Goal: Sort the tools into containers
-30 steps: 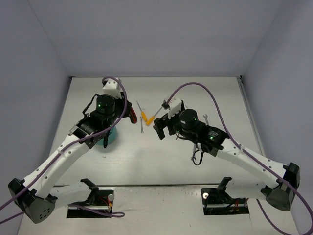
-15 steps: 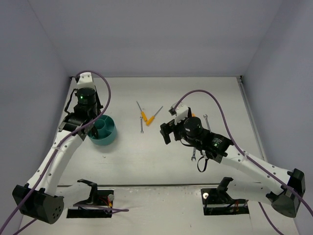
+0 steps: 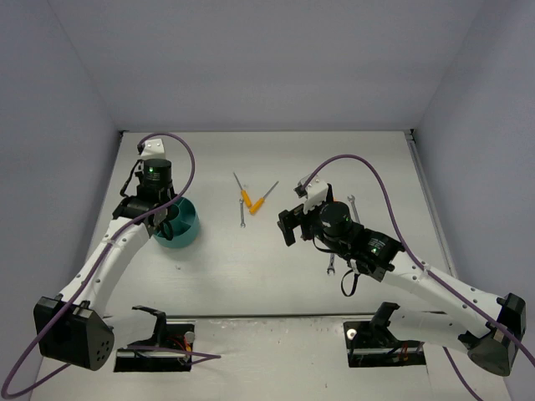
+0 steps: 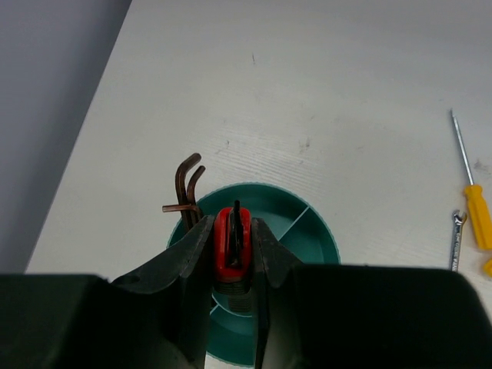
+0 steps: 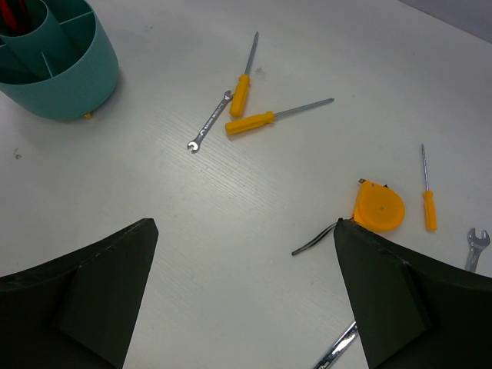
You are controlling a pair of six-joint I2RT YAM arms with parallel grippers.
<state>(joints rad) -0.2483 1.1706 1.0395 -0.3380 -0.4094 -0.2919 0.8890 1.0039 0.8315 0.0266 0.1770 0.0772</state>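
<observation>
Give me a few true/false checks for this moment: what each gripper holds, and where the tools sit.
1. The left gripper is shut on the red-and-black utility knife. True.
2. The right gripper holds a screwdriver. False: its jaws stand open and empty.
3. Dark hex keys stick up from the teal bowl. True.
4. Every screwdriver is already in the bowl. False: the orange screwdrivers lie on the table.
</observation>
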